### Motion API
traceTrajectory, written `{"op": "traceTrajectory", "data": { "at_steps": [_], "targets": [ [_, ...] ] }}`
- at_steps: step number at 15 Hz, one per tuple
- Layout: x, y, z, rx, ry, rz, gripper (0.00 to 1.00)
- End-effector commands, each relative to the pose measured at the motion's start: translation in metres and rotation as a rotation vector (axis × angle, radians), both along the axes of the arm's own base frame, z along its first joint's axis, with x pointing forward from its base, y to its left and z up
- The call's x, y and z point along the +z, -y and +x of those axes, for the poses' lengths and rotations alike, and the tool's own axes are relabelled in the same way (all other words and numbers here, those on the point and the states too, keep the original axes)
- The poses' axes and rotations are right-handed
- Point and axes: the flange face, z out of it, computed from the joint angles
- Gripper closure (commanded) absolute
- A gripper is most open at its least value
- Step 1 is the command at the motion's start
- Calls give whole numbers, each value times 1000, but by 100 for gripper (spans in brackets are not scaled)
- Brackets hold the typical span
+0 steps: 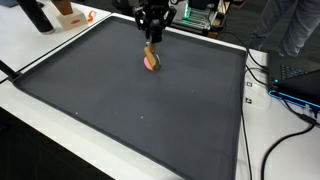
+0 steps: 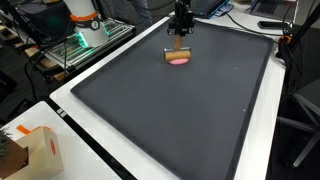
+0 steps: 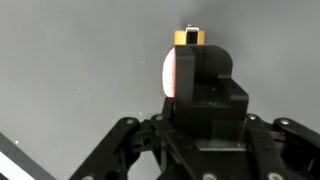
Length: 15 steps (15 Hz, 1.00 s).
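In both exterior views my gripper (image 1: 151, 40) (image 2: 179, 35) points straight down over the far part of a dark mat (image 1: 120, 110) (image 2: 190, 110). Below it hangs a tan roller with a handle, over a separate pink lump that rests on or just above the mat. In the wrist view the gripper (image 3: 195, 45) shows as one black block. A yellow piece (image 3: 187, 36) sticks out at the tips and the pink lump (image 3: 170, 75) shows to the left. The grip itself is hidden.
The mat lies on a white table (image 1: 30, 50) (image 2: 100, 150). An orange-and-white box (image 1: 70, 14) stands at the back. Cables (image 1: 290, 95) run beside the mat. A cardboard box (image 2: 35, 150) sits at a table corner. A green-lit device (image 2: 80, 45) stands beside the robot base.
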Motion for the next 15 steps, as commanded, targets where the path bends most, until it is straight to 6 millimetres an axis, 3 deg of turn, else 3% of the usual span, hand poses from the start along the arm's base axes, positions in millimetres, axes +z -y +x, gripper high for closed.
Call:
{"op": "traceTrajectory", "data": {
  "at_steps": [1,9,15],
  "targets": [
    [-45,28,2,-16,-50,-50,76],
    [-40,42,3,-25,-39,-3,76],
    [-41,23,-1,233,-88,38,76]
  ]
}}
